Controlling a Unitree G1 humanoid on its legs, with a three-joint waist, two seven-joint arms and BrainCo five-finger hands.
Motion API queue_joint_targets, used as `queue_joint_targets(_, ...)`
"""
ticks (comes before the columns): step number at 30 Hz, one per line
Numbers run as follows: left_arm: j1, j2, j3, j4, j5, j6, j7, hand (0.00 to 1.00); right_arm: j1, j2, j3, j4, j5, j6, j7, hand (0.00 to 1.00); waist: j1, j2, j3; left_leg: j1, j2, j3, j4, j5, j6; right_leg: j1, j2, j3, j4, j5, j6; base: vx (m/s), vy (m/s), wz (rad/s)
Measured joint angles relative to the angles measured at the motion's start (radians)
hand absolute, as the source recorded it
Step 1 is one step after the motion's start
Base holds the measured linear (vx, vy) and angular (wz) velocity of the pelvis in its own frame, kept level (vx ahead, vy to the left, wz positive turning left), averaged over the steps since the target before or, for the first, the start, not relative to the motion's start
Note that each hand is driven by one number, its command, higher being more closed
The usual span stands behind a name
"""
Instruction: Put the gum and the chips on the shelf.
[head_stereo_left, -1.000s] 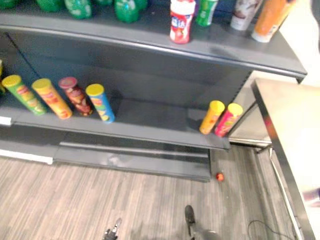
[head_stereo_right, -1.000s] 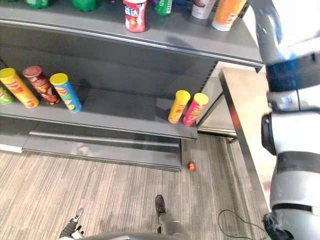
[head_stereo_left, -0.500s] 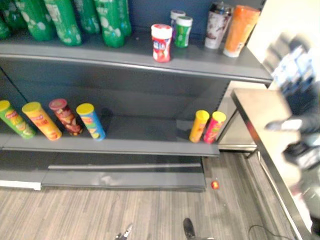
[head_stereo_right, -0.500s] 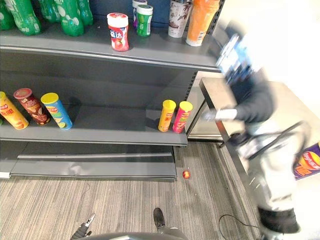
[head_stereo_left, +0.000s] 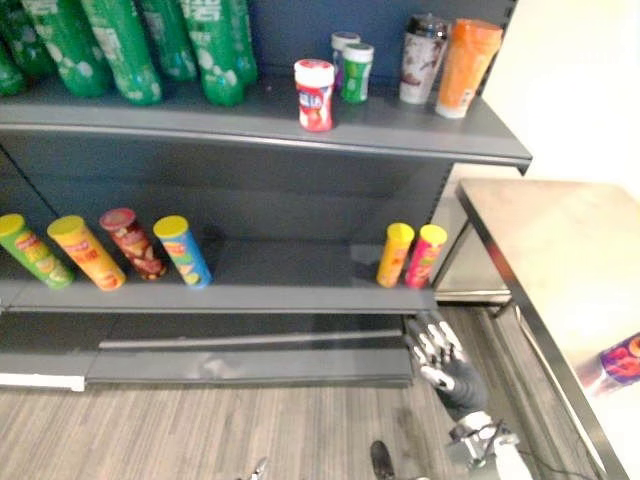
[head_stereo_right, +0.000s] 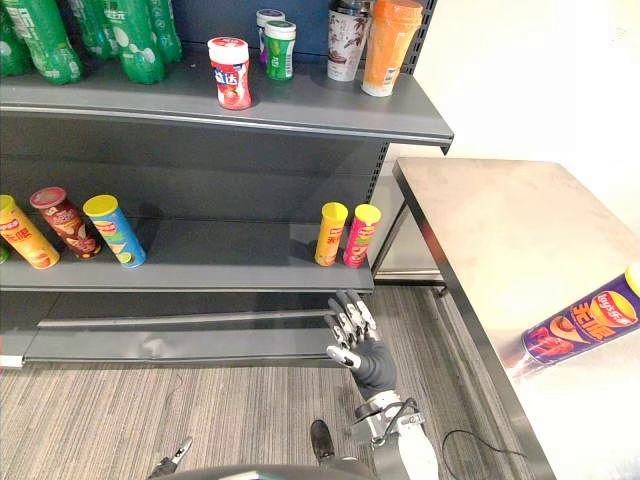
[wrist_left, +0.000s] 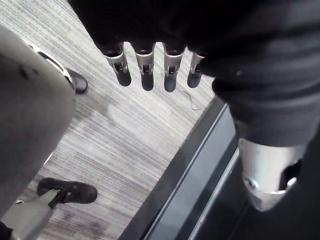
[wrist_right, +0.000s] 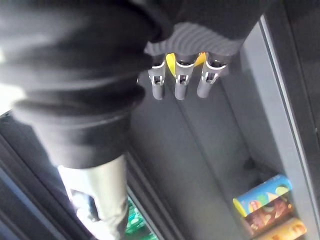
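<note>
While scanning the shelving, seeing right hand up in front of the lower shelf, just below the yellow can and pink can. Fingers straight, slightly fanned, gripping nothing; same read from its wrist view. Logging left hand low over the floor beside the shelf base: fingers straight, side by side, thumb apart, empty too. Finding purple chips can upright on the steel table, off to the right, well apart from both hands. Finding red-and-white gum jar upright near the front of the top shelf, green gum jar just behind it. Also noting four chip cans standing on the lower shelf's left part.
</note>
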Motion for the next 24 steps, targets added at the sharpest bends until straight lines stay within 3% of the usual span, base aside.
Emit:
queue_joint_targets(6,-0.017,-0.016,-0.03,-0.045,0.043,-0.015,0.011,0.0,0.054,0.003,-0.098,-0.047,-0.028,-0.001,-0.044,0.0,-0.004,0.021,0.067,-0.005,0.066,0.141,0.222,-0.14,-0.009,-0.008,0.082,0.114,0.059,-0.006,-0.01,-0.05,0.014,-0.73)
queue_joint_targets(8,-0.014,-0.012,-0.045,-0.054,0.043,-0.017,0.012,0.0,0.098,0.003,-0.121,-0.115,-0.025,-0.002,-0.052,0.0,-0.005,0.021,0.071,-0.018,0.095,0.234,0.297,-0.185,-0.016,-0.051,0.123,0.157,0.079,-0.008,-0.045,-0.12,0.025,-1.45)
queue_joint_targets(9,-0.015,-0.007,-0.067,-0.062,0.057,-0.017,0.015,0.0,0.113,0.007,-0.131,-0.153,-0.025,-0.003,-0.054,0.0,-0.007,0.021,0.078,-0.017,0.114,0.319,0.33,-0.204,-0.019,-0.085,0.145,0.161,0.087,-0.038,-0.1,-0.1,0.025,-2.05)
queue_joint_targets(10,-0.022,0.002,-0.091,-0.066,0.084,-0.017,0.017,0.0,0.12,0.013,-0.147,-0.175,-0.025,-0.006,-0.055,0.0,-0.012,0.025,0.084,-0.013,0.14,0.41,0.337,-0.204,-0.016,-0.12,0.161,0.132,0.095,-0.102,-0.146,-0.09,0.021,-2.0)
queue_joint_targets(11,-0.026,0.003,-0.101,-0.066,0.092,-0.017,0.017,0.0,0.12,0.024,-0.149,-0.18,-0.024,-0.009,-0.057,0.0,-0.021,0.035,0.091,-0.008,0.159,0.448,0.339,-0.203,-0.014,-0.145,0.163,0.082,0.117,-0.106,-0.132,-0.03,0.026,-1.66)
queue_joint_targets(12,-0.055,-0.006,-0.116,-0.061,0.112,-0.017,0.017,0.0,0.135,0.041,-0.168,-0.193,-0.023,-0.012,-0.06,0.0,-0.042,0.063,0.109,0.015,0.198,0.51,0.343,-0.202,-0.015,-0.184,0.156,-0.07,0.245,-0.088,-0.111,0.08,0.041,-1.26)
queue_joint_targets(13,-0.07,-0.024,-0.121,-0.061,0.125,-0.017,0.017,0.0,0.159,0.037,-0.18,-0.2,-0.022,-0.022,-0.06,0.0,-0.054,0.086,0.127,0.065,0.219,0.579,0.346,-0.199,-0.022,-0.187,0.117,-0.192,0.406,-0.108,-0.14,0.13,0.049,-1.23)
queue_joint_targets(14,-0.074,-0.03,-0.133,-0.061,0.131,-0.016,0.016,0.0,0.177,0.037,-0.182,-0.206,-0.021,-0.022,-0.059,0.0,-0.058,0.089,0.129,0.089,0.213,0.617,0.357,-0.197,-0.023,-0.17,0.097,-0.234,0.459,-0.119,-0.154,0.18,0.016,-1.54)
queue_joint_targets(15,-0.075,-0.03,-0.152,-0.062,0.145,-0.016,0.014,0.0,0.185,0.032,-0.168,-0.209,-0.021,-0.021,-0.058,0.0,-0.053,0.09,0.131,0.125,0.223,0.672,0.412,-0.182,-0.025,-0.154,0.121,-0.279,0.448,-0.102,-0.183,0.17,-0.036,-2.0)
queue_joint_targets(16,-0.086,-0.008,-0.147,-0.05,0.152,-0.017,0.011,0.0,0.166,0.039,-0.149,-0.206,-0.021,-0.022,-0.053,0.0,-0.06,0.049,0.145,0.084,0.258,0.671,0.514,-0.178,0.002,-0.119,0.125,-0.25,0.332,-0.021,-0.223,0.11,-0.065,-1.87)
queue_joint_targets(17,-0.119,0.009,-0.152,-0.021,0.153,-0.022,0.006,0.0,0.161,0.066,-0.156,-0.206,-0.018,-0.031,-0.051,0.0,-0.066,0.055,0.145,0.043,0.247,0.662,0.449,-0.21,0.021,-0.098,0.123,-0.214,0.239,0.023,-0.189,-0.02,-0.091,-1.52)
queue_joint_targets(18,-0.167,0.015,-0.18,-0.026,0.153,-0.033,0.0,0.0,0.13,0.102,-0.197,-0.198,-0.014,-0.043,-0.052,0.0,-0.068,0.041,0.154,0.036,0.216,0.722,0.326,-0.123,-0.032,-0.151,0.076,-0.29,0.369,-0.142,-0.194,-0.03,-0.068,-0.98)
queue_joint_targets(19,-0.179,0.021,-0.204,-0.023,0.153,-0.038,0.003,0.0,0.086,0.094,-0.215,-0.17,-0.015,-0.04,-0.055,0.0,-0.086,0.041,0.163,0.053,0.195,0.76,0.299,-0.111,-0.026,-0.158,0.011,-0.414,0.474,-0.247,-0.181,0.05,-0.043,-1.01)
queue_joint_targets(21,-0.174,0.022,-0.253,-0.021,0.152,-0.04,-0.002,0.0,0.055,0.067,-0.223,-0.133,-0.015,-0.041,-0.059,0.0,-0.078,0.044,0.169,0.113,0.168,0.838,0.268,-0.092,-0.044,-0.116,-0.018,-0.533,0.469,-0.301,-0.155,0.14,-0.017,-1.15)
queue_joint_targets(24,-0.164,0.018,-0.296,0.011,0.152,-0.037,-0.009,0.0,0.026,0.056,-0.221,-0.098,-0.014,-0.043,-0.059,0.0,-0.083,0.064,0.176,0.163,0.143,0.91,0.203,-0.036,-0.054,-0.1,0.038,-0.519,0.416,-0.294,-0.166,0.11,-0.077,-0.94)
